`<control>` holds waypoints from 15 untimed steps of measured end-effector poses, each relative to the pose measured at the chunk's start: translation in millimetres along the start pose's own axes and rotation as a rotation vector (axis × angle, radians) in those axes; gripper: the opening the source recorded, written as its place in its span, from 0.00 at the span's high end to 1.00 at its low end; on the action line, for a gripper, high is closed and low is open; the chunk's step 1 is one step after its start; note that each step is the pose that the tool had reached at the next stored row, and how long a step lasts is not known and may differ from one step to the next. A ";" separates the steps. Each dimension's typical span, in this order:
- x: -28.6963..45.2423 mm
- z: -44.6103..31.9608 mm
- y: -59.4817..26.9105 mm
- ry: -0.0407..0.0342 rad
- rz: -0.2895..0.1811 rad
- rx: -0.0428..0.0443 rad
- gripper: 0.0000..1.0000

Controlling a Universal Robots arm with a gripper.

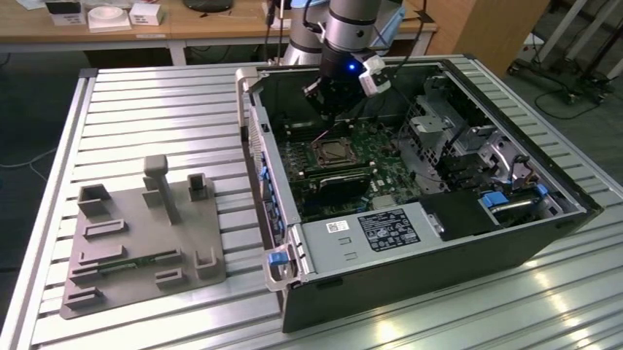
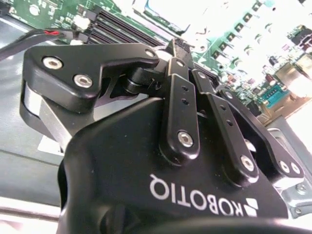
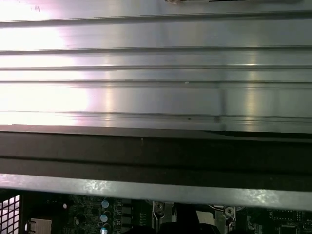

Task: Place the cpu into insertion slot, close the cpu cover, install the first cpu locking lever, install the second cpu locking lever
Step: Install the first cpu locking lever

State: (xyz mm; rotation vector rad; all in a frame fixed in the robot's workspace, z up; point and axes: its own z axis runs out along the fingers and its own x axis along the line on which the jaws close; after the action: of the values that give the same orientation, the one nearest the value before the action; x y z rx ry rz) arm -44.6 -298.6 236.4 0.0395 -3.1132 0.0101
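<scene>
Inside the open computer case [image 1: 545, 233], my gripper [image 1: 327, 113] hangs over the green motherboard [image 1: 384, 149], a short way above and behind the insertion slot [image 1: 334, 152]. The cpu [image 1: 336, 151] lies in that slot as a small silvery-grey square, with the cpu cover's metal frame [image 1: 319, 155] flat around it. The locking levers are too small to make out. In the second wrist view the black fingers [image 2: 179, 73] run close together to my gripper's tip [image 2: 181, 46], with nothing seen between them, above the motherboard [image 2: 234, 44].
A grey power supply box [image 1: 375, 230] with a white label fills the case's near side. A metal drive cage [image 1: 448, 131] stands at the exterior view's right. A grey fixture plate [image 1: 136, 233] lies on the slatted aluminium table [image 1: 156, 109]. The first wrist view shows the case wall [image 3: 156, 156].
</scene>
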 end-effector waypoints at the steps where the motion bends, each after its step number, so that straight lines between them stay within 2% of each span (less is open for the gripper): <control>1: -1.3 0.3 0.2 0.0001 -0.001 0.0001 0.89; 5: -4.7 1.8 1.7 0.0000 -0.003 0.0001 0.89; 15: -4.2 2.8 4.1 -0.0001 -0.003 0.0000 0.89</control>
State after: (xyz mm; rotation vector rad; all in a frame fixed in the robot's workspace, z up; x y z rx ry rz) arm -40.5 -294.4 233.5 0.0448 -3.1132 0.0101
